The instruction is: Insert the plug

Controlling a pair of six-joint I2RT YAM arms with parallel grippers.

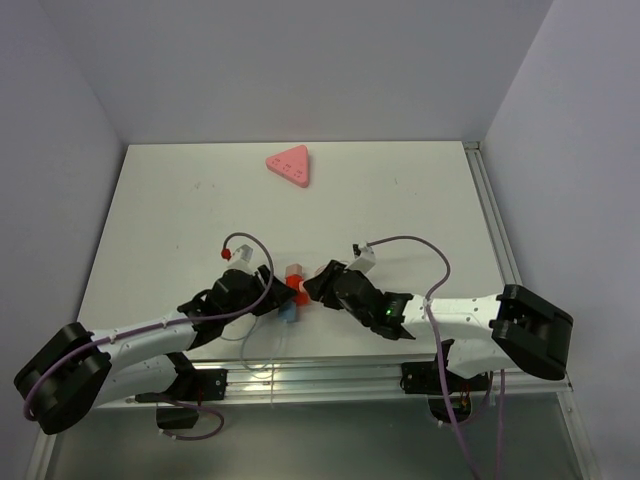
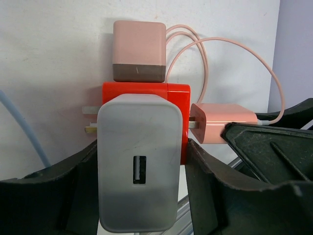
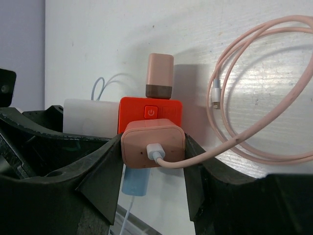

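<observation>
— Red socket cube (image 1: 296, 285), seen from above: where does it sit?
— Right between the two sets of fingertips. The left gripper (image 1: 274, 293) and right gripper (image 1: 316, 284) meet on it from either side. A blue plug (image 1: 288, 312) pokes out just on the near side of them, and a pink triangle (image 1: 290, 166) lies well beyond on the table (image 1: 400, 200). From up here I cannot tell how the fingers are set.
— And the left wrist?
— Its fingers (image 2: 58, 196) are held fairly wide by a white charger (image 2: 139, 161), which has its port towards the camera and its body in front of the cube (image 2: 146, 90). Two metal prongs (image 2: 92, 129) stick out past the finger on the view's left; I can't tell whose they are. Beyond the fingertips a brown-tipped charger (image 2: 139, 49) butts against the cube. Outside the other finger, a pink charger (image 2: 222, 125) meets the cube with a sliver of bare prong between them.
— Right wrist?
— Fingers (image 3: 98, 171) are clamped on that pink charger (image 3: 152, 144), and its cable (image 3: 264, 98) loops off past the finger on the view's right. The cube (image 3: 166, 107) is just beyond the fingertips, touching the charger.
— So how far along?
— I'd judge nearly there, with the plug lined up and partly in. What's left looks like the last push home, then letting go.
</observation>
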